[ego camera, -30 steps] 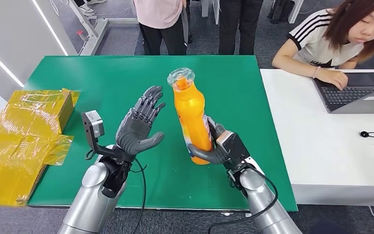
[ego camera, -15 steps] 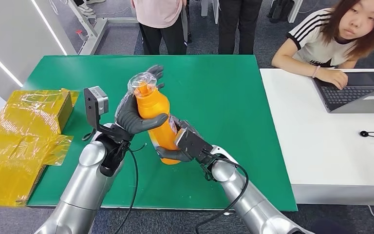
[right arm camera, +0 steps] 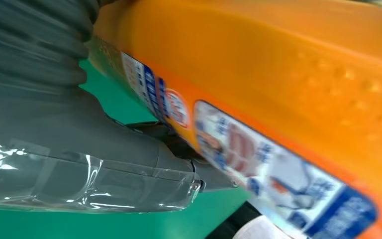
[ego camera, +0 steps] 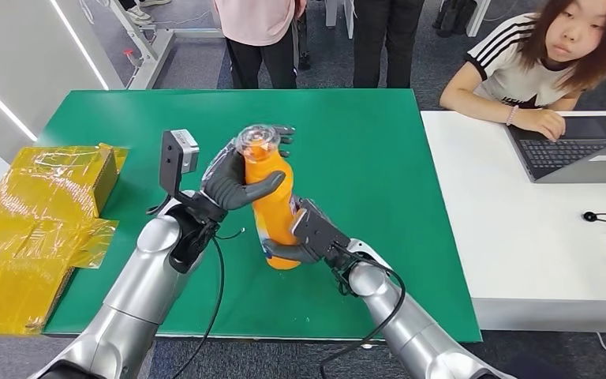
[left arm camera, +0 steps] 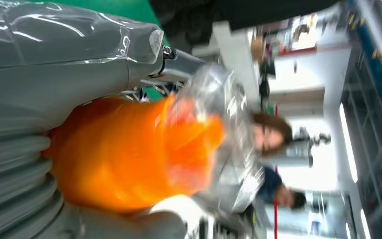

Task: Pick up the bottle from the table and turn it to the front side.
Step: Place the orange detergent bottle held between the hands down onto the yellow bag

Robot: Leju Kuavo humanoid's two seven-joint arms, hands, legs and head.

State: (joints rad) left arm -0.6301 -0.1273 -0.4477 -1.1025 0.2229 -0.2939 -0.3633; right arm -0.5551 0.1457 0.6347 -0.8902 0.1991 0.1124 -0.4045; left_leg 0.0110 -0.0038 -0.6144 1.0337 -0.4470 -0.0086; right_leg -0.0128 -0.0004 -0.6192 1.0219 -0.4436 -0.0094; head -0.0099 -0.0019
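Note:
An orange bottle (ego camera: 272, 205) with a clear plastic wrap over its cap (ego camera: 256, 139) is held upright above the green table (ego camera: 379, 150), between both hands. My left hand (ego camera: 241, 175) wraps around its upper body just under the cap. My right hand (ego camera: 304, 241) grips its lower part from the right. In the left wrist view the orange bottle (left arm camera: 129, 154) and its wrapped cap (left arm camera: 229, 134) lie against the grey thumb (left arm camera: 64, 55). The right wrist view shows the bottle (right arm camera: 298, 74) close up with a blue and white label (right arm camera: 278, 169) beside the thumb (right arm camera: 79, 164).
Crumpled yellow packaging (ego camera: 31, 221) lies at the table's left edge. A white desk (ego camera: 521, 237) with a laptop (ego camera: 576, 150) adjoins on the right, where a person (ego camera: 552, 63) sits. Other people (ego camera: 260, 39) stand behind the table's far edge.
Both hands have carried the bottle slightly right and stood it more upright. The left hand's thumb now lies across the upper body. A second ago only the right hand held it.

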